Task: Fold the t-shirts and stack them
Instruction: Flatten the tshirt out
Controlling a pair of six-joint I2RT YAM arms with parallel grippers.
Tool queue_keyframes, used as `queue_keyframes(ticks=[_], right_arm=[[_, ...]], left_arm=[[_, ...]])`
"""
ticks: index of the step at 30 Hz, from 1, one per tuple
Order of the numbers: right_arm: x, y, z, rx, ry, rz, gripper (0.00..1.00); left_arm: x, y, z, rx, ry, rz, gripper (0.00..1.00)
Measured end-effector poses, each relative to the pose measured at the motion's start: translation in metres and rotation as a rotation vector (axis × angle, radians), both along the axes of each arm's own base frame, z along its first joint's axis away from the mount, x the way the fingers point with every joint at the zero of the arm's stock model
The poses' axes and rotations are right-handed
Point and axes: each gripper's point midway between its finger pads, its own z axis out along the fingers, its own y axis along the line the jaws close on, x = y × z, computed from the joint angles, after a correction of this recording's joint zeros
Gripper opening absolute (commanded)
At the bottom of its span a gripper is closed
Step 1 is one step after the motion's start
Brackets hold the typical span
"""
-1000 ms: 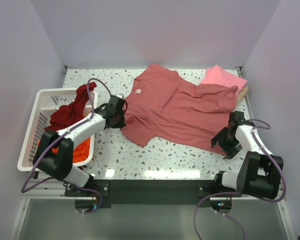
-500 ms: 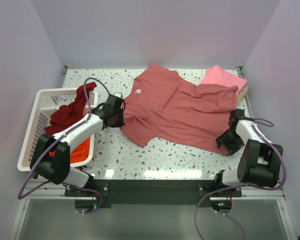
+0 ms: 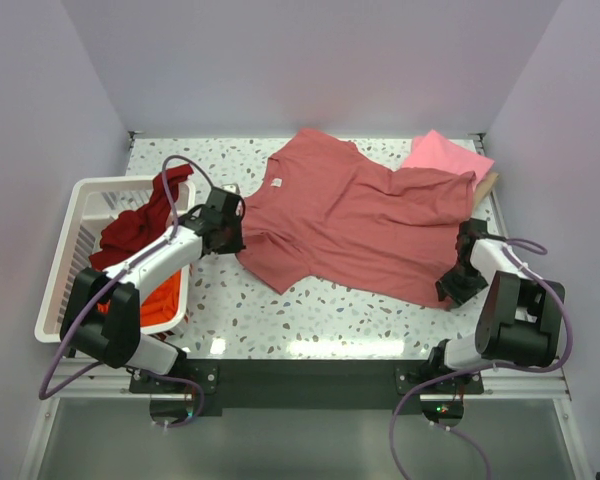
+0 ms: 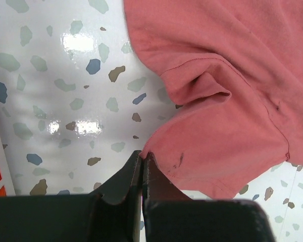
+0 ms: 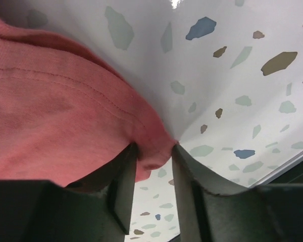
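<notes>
At lower right, the right gripper (image 5: 151, 151) holds narrow jaws around the hem corner of the dusty rose-red cloth t-shirt (image 3: 360, 220). Left of centre, the left gripper (image 4: 142, 157) has its jaws pinched tight on a sleeve edge, probably so the two can stretch the shirt flat on the speckled worktop (image 3: 330, 310). The shirt lies spread mid-frame, collar leftward, hem rightward, long axis running across. At upper right, a bright pink cloth t-shirt (image 3: 445, 155) lies partly under that hem.

White speckled table (image 3: 330, 310), bright glare patches (image 3: 310, 347) along its near edge. Plain pale lilac walls (image 3: 310, 60) left, far, right. Light soft, even.
</notes>
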Motion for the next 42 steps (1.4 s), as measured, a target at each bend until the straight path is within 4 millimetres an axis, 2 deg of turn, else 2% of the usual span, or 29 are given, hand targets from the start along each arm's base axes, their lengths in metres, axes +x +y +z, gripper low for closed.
queue_keyframes(ticks=[2,7,11,16,18,20,24,27,31,36,40,42], right_arm=[[0.002,0.001,-0.001,0.005,-0.009,-0.006,0.27],[0.006,0.003,-0.003,0.014,-0.028,-0.016,0.16],[0.006,0.003,-0.003,0.015,-0.027,-0.015,0.0],[0.005,0.0,0.002,0.005,-0.017,-0.001,0.0],[0.007,-0.001,0.011,0.001,-0.024,0.008,0.0],[0.016,-0.004,0.026,-0.009,-0.058,0.02,0.0],[0.046,-0.012,0.072,-0.05,-0.2,0.054,0.0],[0.054,-0.014,0.102,-0.077,-0.28,0.09,0.0],[0.046,-0.014,0.131,-0.103,-0.329,0.146,0.0],[0.02,-0.006,0.163,-0.116,-0.372,0.218,0.0],[0.004,-0.003,0.211,-0.161,-0.463,0.256,0.0],[-0.001,-0.003,0.244,-0.195,-0.525,0.271,0.0]], left_arm=[[0.0,0.001,0.0,0.0,0.004,0.002,0.0],[-0.001,0.004,-0.001,0.001,0.012,0.004,0.0],[-0.002,0.005,-0.001,0.001,0.02,0.001,0.0],[0.001,0.009,0.007,-0.002,0.025,0.008,0.0],[0.005,0.01,0.015,-0.009,0.014,0.014,0.0],[0.008,0.01,0.027,-0.018,-0.005,0.018,0.0],[0.01,0.008,0.055,-0.046,-0.053,0.02,0.0],[0.007,0.006,0.079,-0.087,-0.09,0.025,0.0],[-0.006,0.005,0.112,-0.145,-0.135,0.032,0.0],[-0.021,0.004,0.156,-0.222,-0.195,0.046,0.0],[-0.032,0.001,0.197,-0.302,-0.254,0.051,0.0],[-0.035,-0.001,0.223,-0.342,-0.303,0.048,0.0]])
